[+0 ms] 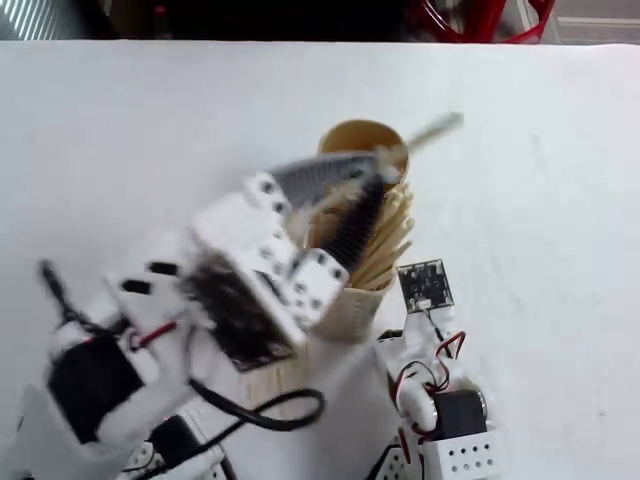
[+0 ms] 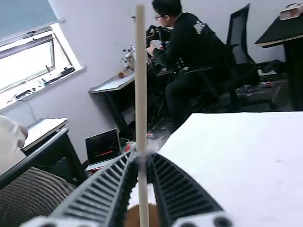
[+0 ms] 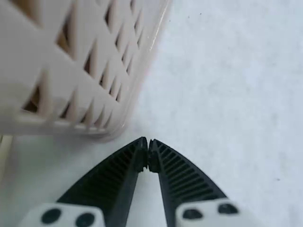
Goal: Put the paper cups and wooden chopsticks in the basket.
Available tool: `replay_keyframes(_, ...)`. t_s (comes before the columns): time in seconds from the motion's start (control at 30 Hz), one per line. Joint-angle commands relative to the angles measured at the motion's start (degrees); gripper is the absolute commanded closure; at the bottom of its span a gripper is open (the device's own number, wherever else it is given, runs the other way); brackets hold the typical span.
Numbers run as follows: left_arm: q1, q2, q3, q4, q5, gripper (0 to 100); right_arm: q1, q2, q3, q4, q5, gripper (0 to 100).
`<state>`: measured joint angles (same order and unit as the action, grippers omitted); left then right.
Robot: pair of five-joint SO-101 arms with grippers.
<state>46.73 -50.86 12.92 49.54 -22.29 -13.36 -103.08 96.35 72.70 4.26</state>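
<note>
My left gripper (image 2: 142, 158) is shut on a single wooden chopstick (image 2: 140, 71) that sticks straight out past its tips. In the high view this gripper (image 1: 383, 168) hangs over the cream basket (image 1: 352, 312), and the chopstick (image 1: 432, 130) points up and away. A brown paper cup (image 1: 355, 138) sits at the basket's far end, with a bundle of chopsticks (image 1: 388, 245) beside it. The cup's rim (image 2: 135, 216) shows under the left fingers. My right gripper (image 3: 147, 152) is shut on nothing, low over the table beside the basket's lattice wall (image 3: 71, 85).
The white table (image 1: 540, 180) spreads wide on every side of the basket. The right arm's wrist and wiring (image 1: 440, 400) sit at the front edge, close to the basket. Left arm cables (image 1: 250, 410) loop near the front.
</note>
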Motion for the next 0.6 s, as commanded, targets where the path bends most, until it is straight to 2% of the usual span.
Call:
replay_keyframes(0.0,3.21,-0.57,1.23,-2.90,-0.44,98,0.31,-0.40,0.53,0.22,0.09,97.9)
replay_keyframes(0.1,3.56,-0.57,3.16,-3.25,-0.35,98,0.31,-0.40,0.53,0.22,0.09,97.9)
replay_keyframes(0.27,3.82,-0.66,9.67,-8.62,-0.35,98,0.22,-0.40,0.53,0.22,0.09,97.9)
replay_keyframes(0.57,1.27,-0.75,18.81,-13.19,-0.09,97,-0.04,-0.40,0.53,0.22,0.09,97.9)
